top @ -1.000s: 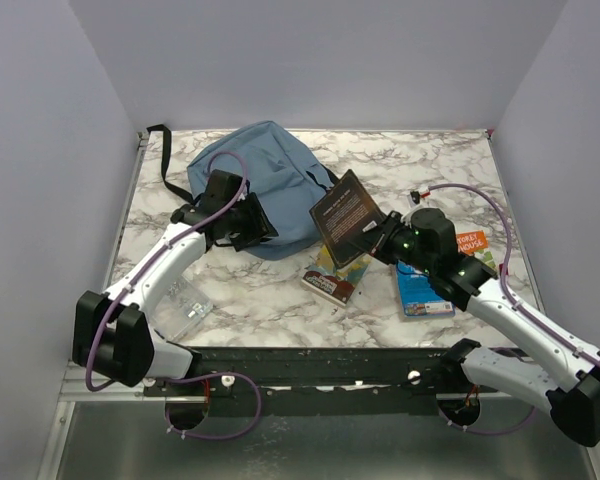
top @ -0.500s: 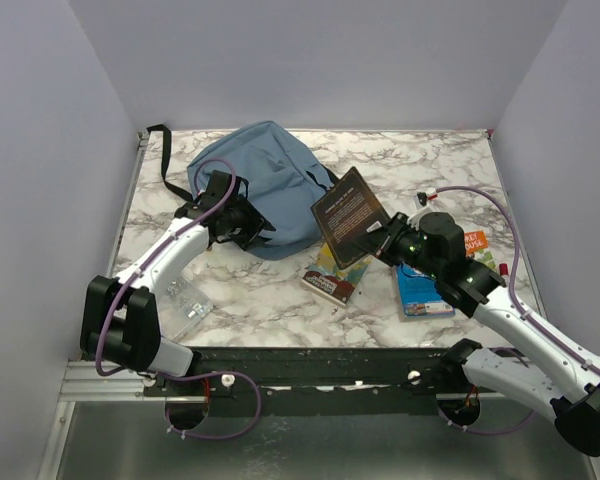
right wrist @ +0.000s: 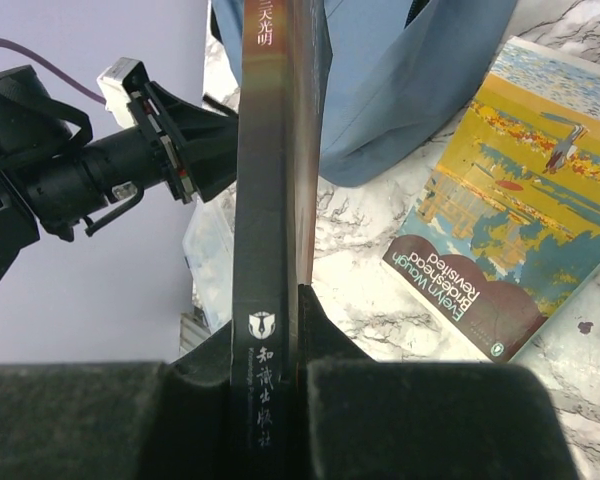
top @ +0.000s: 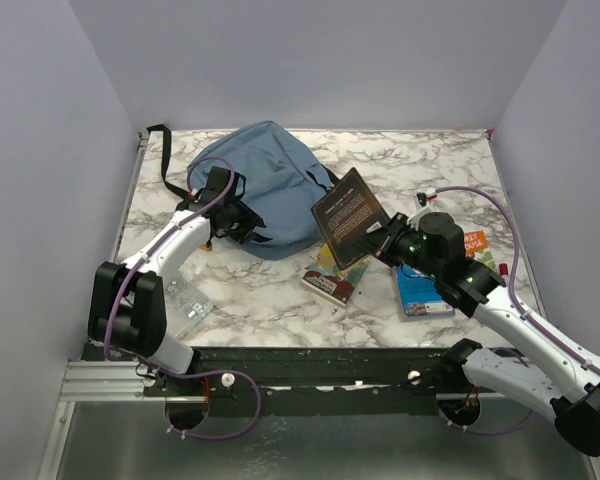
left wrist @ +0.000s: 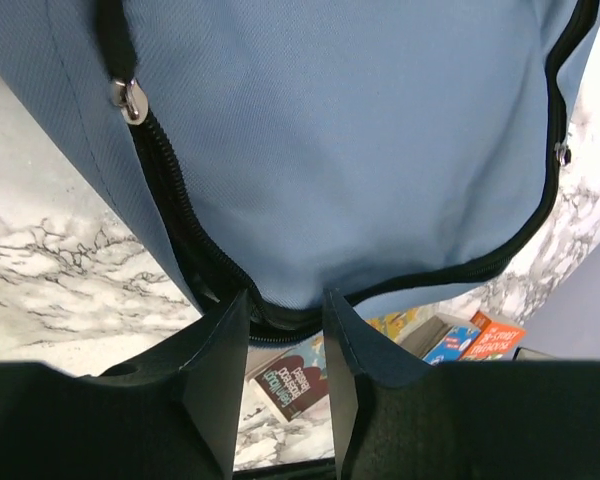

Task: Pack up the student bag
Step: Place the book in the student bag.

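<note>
The dusty-blue student bag (top: pixel 270 185) is lying flat toward the far left of the marble table (top: pixel 440 165). The left gripper (left wrist: pixel 285 315) is sitting at its black zip edge, fingers a little apart; whether they are pinching fabric I cannot tell. The right gripper (right wrist: pixel 277 300) is clamping a dark book (top: pixel 350 215) with a Chinese-lettered spine, holding it just right of the bag, above an Evelyn Waugh paperback (right wrist: pixel 500 260)

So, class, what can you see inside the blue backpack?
Only a dark slit where the zip of the student bag gapes. Blue fabric covers the rest, so any contents are hidden.
</note>
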You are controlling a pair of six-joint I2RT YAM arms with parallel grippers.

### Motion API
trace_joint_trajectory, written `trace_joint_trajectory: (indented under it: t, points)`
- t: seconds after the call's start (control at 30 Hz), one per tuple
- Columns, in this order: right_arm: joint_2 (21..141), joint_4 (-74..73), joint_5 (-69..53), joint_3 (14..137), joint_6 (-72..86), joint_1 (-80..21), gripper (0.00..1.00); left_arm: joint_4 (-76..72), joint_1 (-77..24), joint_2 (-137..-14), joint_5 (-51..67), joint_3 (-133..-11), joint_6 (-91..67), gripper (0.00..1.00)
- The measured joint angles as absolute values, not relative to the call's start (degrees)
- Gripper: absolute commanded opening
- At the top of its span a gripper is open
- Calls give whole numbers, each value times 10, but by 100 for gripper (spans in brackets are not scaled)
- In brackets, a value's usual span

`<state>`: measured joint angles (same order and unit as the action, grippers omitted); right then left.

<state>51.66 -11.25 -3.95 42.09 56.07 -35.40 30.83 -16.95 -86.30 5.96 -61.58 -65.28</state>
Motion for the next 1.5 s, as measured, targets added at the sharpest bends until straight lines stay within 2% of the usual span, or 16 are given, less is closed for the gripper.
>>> trace_joint_trajectory:
  t: [0.33,0.57,0.7,0.77,0.97,1.03,1.27,1.5]
  points:
    - [529,-112,-42,421,561,-354,0,305,-168,-898,59,-620,-657,49]
    - [540,-113,-44,421,560,-354,1,295,-168,-905,70,-608,-662,51]
    - [539,-113,-44,421,560,-354,1,295,-169,-904,70,-596,-670,49]
    - [538,-113,-44,421,560,-354,1,301,-170,-904,68,-595,-678,44]
    - [538,-113,-44,421,560,-354,1,316,-170,-929,62,-608,-683,7]
    - [538,-113,-47,421,560,-354,1,319,-170,-948,62,-626,-681,0]
    - [528,-124,-65,409,568,-354,0,282,-166,-926,97,-638,-663,0]
    - [524,-107,-153,363,620,-351,0,171,-147,-816,176,-590,-698,0]
